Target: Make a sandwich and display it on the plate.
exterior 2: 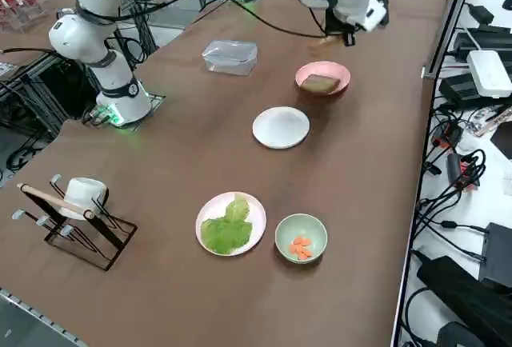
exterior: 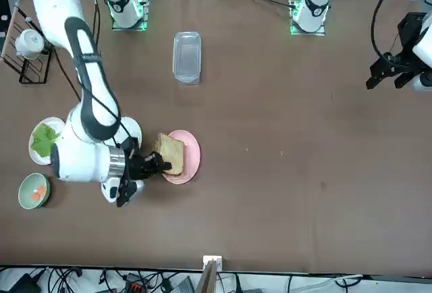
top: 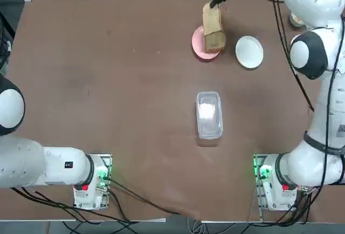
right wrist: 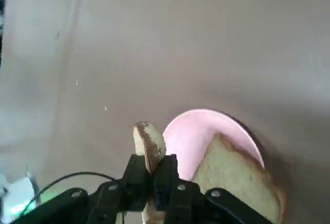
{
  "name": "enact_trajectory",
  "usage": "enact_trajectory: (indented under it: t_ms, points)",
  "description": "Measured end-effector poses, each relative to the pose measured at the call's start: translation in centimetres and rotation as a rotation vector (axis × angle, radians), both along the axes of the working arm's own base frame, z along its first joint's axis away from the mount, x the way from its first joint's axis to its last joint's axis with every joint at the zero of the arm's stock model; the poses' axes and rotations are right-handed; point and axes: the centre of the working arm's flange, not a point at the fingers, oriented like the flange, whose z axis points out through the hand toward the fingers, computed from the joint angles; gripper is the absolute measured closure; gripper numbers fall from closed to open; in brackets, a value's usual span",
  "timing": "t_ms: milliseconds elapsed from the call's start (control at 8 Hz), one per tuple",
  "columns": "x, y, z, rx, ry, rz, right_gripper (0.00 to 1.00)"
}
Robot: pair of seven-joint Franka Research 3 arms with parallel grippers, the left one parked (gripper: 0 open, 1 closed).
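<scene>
Shows, nearest the robot on the brown surface (top: 124,83), a dark wire rack (exterior 2: 88,239) holding a white cup (exterior 2: 83,197) at the right, and a clear plastic container (top: 209,115) between the arms. Farther out, shows a round white plate (top: 249,52) for the sandwich, just to the right of a pink plate (top: 199,43). Farther right, shows green lettuce (exterior 2: 227,231) on a second white plate (exterior 2: 210,209). Shows a tan, brown-crusted lower slice (right wrist: 234,182) lying on the pink plate, reaching over its rim. Beyond the lettuce, shows orange pieces (exterior 2: 301,248) in a pale green bowl (exterior 2: 289,233). Near the pink plate's far side, shows the right hand (right wrist: 153,159) closed on an upper bread slice (right wrist: 149,141), gripped between its fingers.
</scene>
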Motion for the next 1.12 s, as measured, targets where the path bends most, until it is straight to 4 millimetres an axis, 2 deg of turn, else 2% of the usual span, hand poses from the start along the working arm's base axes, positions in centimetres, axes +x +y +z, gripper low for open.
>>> enact_trajectory:
  t_ms: [375,500,750,1000,1125]
  points:
    - [0.6,-4.5,3.2,-0.146,0.026,-0.158,0.92]
    - [0.9,-6.6,4.4,-0.164,0.019,-0.203,0.92]
    - [0.9,-12.8,5.9,-0.215,0.043,-0.309,0.92]
    - [-0.1,-17.7,4.9,-0.251,0.084,-0.384,0.92]
    - [-0.7,-19.1,4.0,-0.264,0.084,-0.425,0.92]
